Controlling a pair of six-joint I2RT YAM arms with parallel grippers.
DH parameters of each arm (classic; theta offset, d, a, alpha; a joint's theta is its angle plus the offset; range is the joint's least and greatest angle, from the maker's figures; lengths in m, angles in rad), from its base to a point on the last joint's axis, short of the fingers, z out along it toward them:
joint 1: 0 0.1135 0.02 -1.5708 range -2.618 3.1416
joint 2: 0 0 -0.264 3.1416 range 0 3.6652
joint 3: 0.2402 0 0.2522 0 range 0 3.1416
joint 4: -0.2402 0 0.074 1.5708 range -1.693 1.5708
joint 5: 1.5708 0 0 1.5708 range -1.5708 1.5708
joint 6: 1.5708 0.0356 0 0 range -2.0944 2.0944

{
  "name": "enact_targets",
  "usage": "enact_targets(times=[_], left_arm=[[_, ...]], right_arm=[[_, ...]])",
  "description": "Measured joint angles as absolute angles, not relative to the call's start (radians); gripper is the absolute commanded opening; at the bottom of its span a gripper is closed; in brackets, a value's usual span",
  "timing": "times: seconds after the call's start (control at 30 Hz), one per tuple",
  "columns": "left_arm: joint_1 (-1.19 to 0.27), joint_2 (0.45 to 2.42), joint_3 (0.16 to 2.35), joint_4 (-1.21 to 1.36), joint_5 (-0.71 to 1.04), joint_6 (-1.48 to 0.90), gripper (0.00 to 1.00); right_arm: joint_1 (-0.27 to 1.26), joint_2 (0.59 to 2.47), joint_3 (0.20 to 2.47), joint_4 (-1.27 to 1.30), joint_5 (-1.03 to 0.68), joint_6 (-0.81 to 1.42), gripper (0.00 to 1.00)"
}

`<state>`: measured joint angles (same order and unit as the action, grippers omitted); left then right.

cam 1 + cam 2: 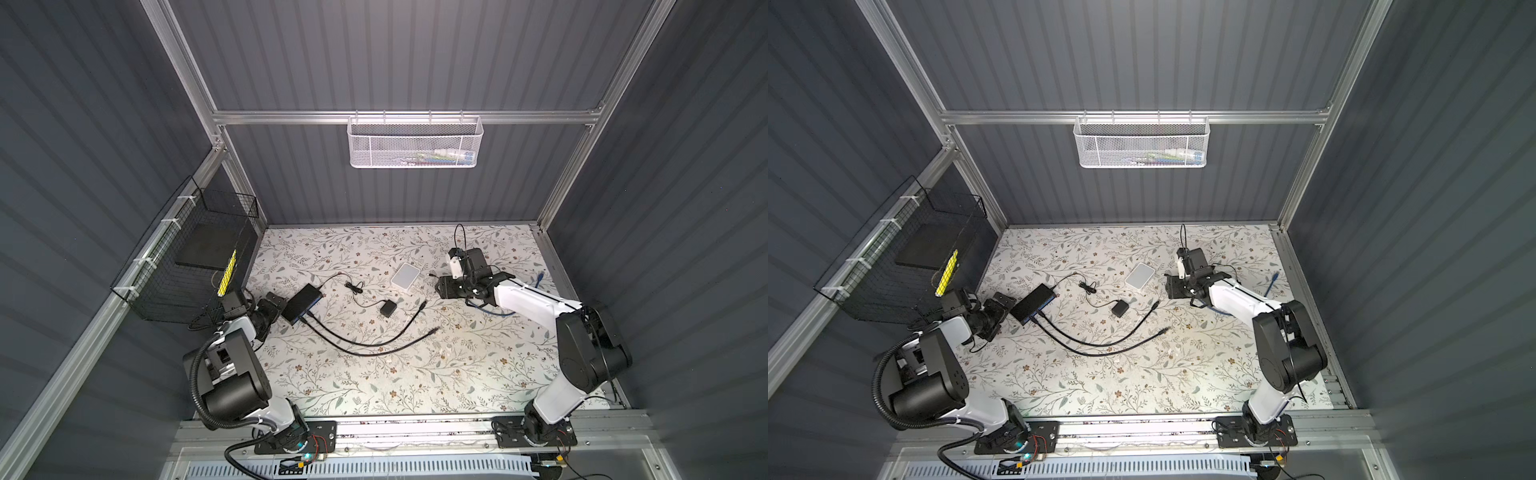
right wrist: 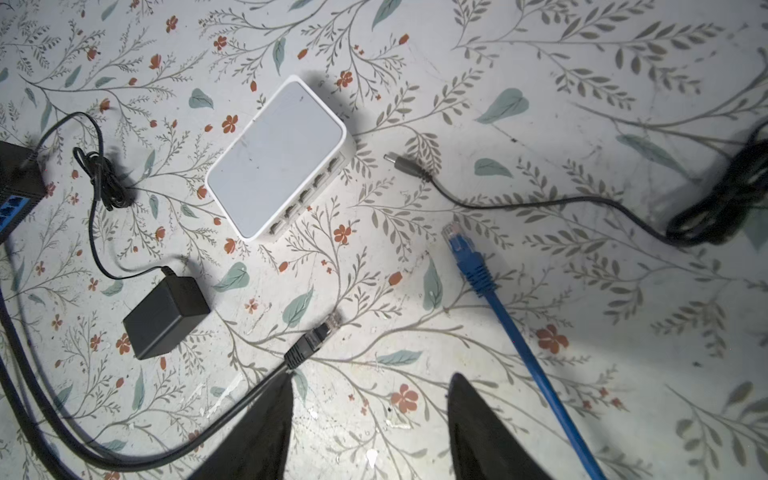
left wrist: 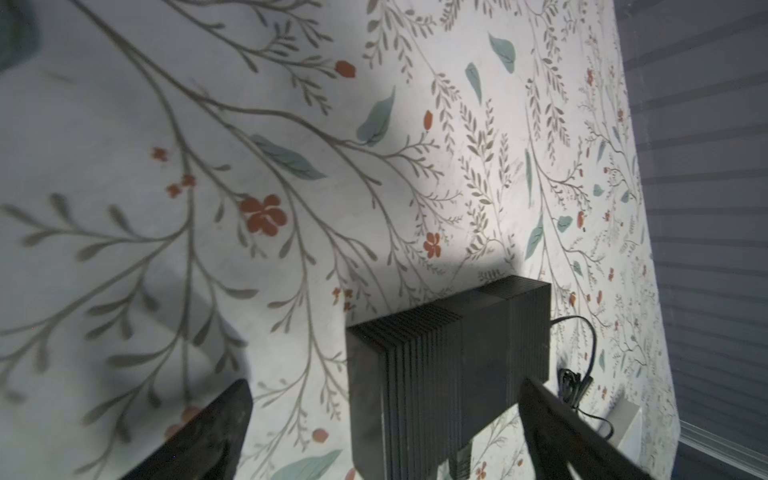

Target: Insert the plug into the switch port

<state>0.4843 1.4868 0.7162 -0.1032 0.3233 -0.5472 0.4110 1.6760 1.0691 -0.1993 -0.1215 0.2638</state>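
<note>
A white switch (image 1: 406, 277) (image 1: 1140, 275) (image 2: 276, 160) lies mid-table, its row of ports facing a grey barrel plug (image 2: 401, 162) and a blue network plug (image 2: 459, 245). A black network plug (image 2: 320, 330) (image 1: 423, 304) lies close to one finger of my right gripper (image 2: 372, 377) (image 1: 438, 286), which hangs open and empty above the table just right of the white switch. A black switch (image 1: 301, 304) (image 3: 449, 365) with two black cables plugged in lies at the left. My left gripper (image 3: 385, 381) (image 1: 277, 306) is wide open at its end, with both fingers apart from it.
A black power adapter (image 1: 387, 309) (image 2: 166, 318) and its bundled cord (image 1: 354, 286) lie between the two switches. A second loose black cable end (image 1: 434, 331) lies nearer the front. A black wire basket (image 1: 187, 266) hangs on the left wall and a white mesh basket (image 1: 415, 143) on the back rail.
</note>
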Motion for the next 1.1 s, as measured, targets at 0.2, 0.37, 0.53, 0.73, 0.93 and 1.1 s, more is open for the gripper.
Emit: enact_targets(times=[0.2,0.37,0.53,0.73,0.93,1.1], left_arm=[[0.484,1.403,0.717,-0.240,0.268,-0.533,1.00],[0.459,1.294,0.717,-0.402,0.267,-0.515,1.00],[0.285,1.161,0.727,-0.506,0.231,-0.499,1.00],[0.139,1.039,0.743,-0.502,0.215,-0.500,1.00],[0.117,1.059,0.739,-0.500,0.206,-0.484,1.00],[0.113,1.097,0.711,-0.466,0.221,-0.481,1.00]], right_arm=[[0.389,1.676,1.083,-0.257,-0.095,0.261,0.62],[0.336,1.696,1.180,-0.337,-0.094,0.257,0.62],[0.318,1.801,1.359,-0.420,-0.129,0.250,0.64],[0.363,1.930,1.526,-0.503,-0.141,0.290,0.65],[0.408,1.996,1.596,-0.530,-0.157,0.343,0.67],[0.423,2.003,1.596,-0.533,-0.165,0.367,0.69]])
